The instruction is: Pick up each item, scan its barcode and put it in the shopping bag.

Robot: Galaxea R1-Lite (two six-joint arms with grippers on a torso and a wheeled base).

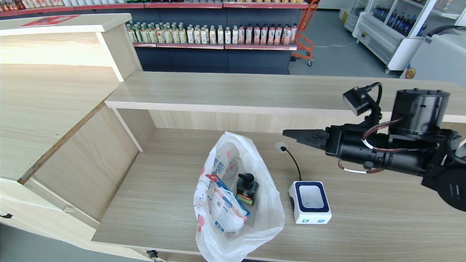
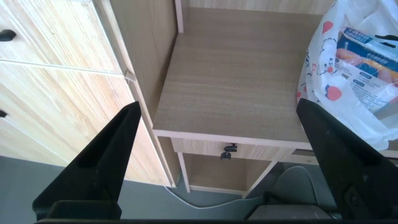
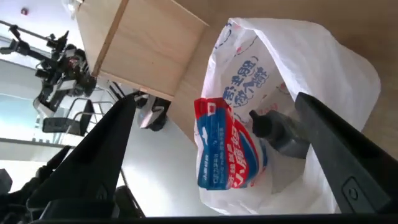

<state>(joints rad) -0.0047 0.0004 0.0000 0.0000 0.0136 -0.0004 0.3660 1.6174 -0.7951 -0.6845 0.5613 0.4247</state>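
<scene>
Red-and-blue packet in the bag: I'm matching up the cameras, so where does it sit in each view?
Head view: packet in the shopping bag, beside the pump bottle.
Left wrist view: packet showing at the bag's mouth.
Right wrist view: packet inside the bag, next to the pump bottle.
Shared landmark: the white shopping bag.

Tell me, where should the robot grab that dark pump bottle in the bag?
Probably by the body just below the pump, from straight above. The dark pump bottle seems to stand upright in the shopping bag, whose mouth opens upward, and the pouch crowds one side.
</scene>
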